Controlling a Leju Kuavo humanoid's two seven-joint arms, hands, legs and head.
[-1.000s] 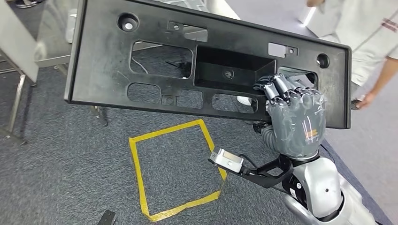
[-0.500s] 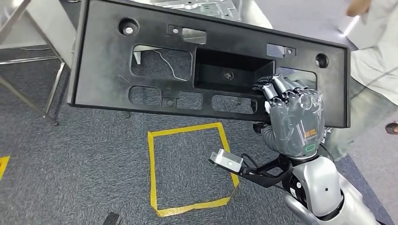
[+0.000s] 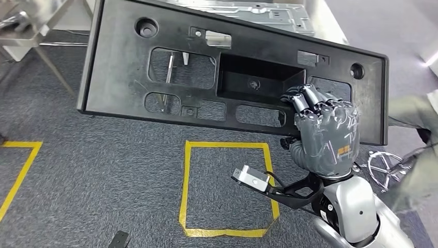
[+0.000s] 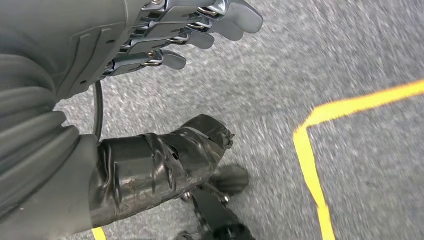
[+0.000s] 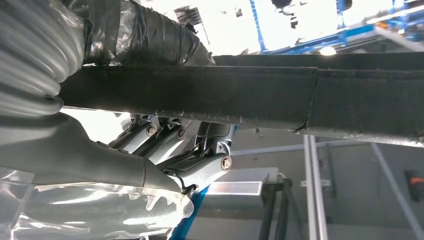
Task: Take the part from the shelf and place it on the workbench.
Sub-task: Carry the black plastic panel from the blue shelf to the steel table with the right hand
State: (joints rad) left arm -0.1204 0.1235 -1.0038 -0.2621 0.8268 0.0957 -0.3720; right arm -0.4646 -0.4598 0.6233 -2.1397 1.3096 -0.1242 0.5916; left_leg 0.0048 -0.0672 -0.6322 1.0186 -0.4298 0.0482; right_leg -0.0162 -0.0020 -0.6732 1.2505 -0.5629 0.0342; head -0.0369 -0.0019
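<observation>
One long black part point(image 3: 175, 77) held aloft over grey carpet and a yellow tape square point(image 3: 227, 188), long axis running left to right, right end dipping lower, recessed face toward the head camera. Gripped near its right lower edge by right hand point(image 3: 325, 137), fingers point(image 3: 304, 101) curled through an opening. Left hand point(image 4: 150, 45) hanging above the floor, fingers loosely apart, holding nothing.

The part point(image 3: 155, 77) looks like matt black plastic, scuffed and dusty. The right robot hand point(image 3: 325, 137) is grey — partly under glossy clear film. The floor point(image 3: 93, 170) is rough grey carpet, marked with yellow tape point(image 3: 227, 186) — smooth-looking.
</observation>
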